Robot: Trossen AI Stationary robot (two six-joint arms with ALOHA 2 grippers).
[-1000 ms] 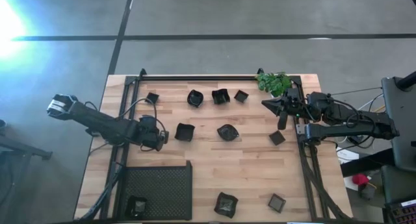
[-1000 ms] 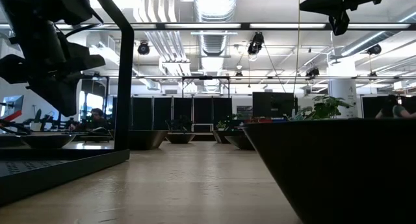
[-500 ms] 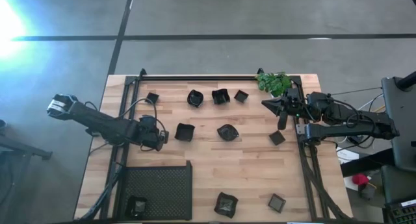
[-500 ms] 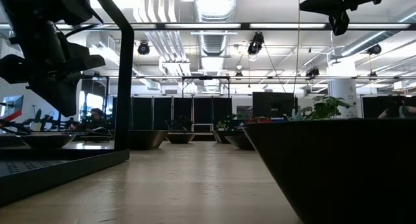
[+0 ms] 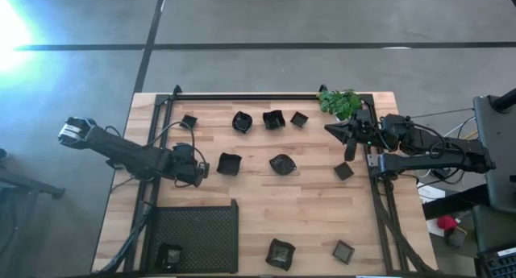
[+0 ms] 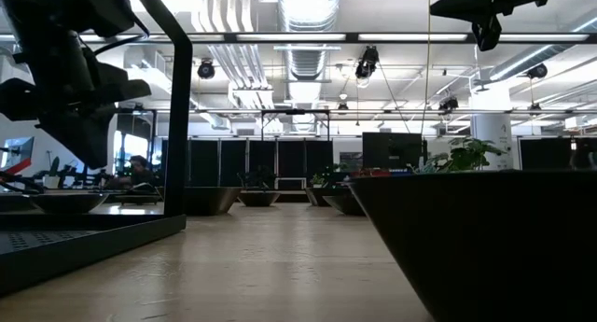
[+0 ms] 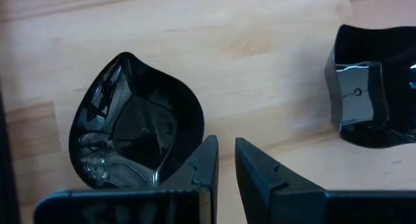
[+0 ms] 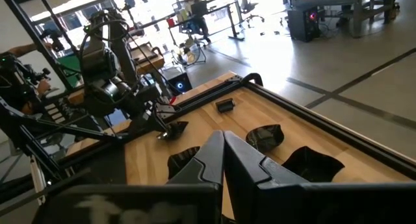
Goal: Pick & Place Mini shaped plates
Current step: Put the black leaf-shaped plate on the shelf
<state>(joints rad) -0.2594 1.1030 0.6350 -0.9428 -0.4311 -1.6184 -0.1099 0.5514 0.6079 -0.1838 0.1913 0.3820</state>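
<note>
Progress is sitting near the start: one dish in the tray, nearly all the rest lying loose.

High view: mini shaped plates [image 5: 281,163] are lying scattered over the table [image 5: 306,205], one sitting in the black mesh tray [image 5: 197,234] at lower left; the right gripper [image 5: 332,128] is waiting at upper right, jaws pressed together. Left wrist view: the left gripper [image 7: 221,160] is above the table beside a leaf-shaped plate [image 7: 133,123], jaws a little apart, so judging by this it is not being held.
</note>
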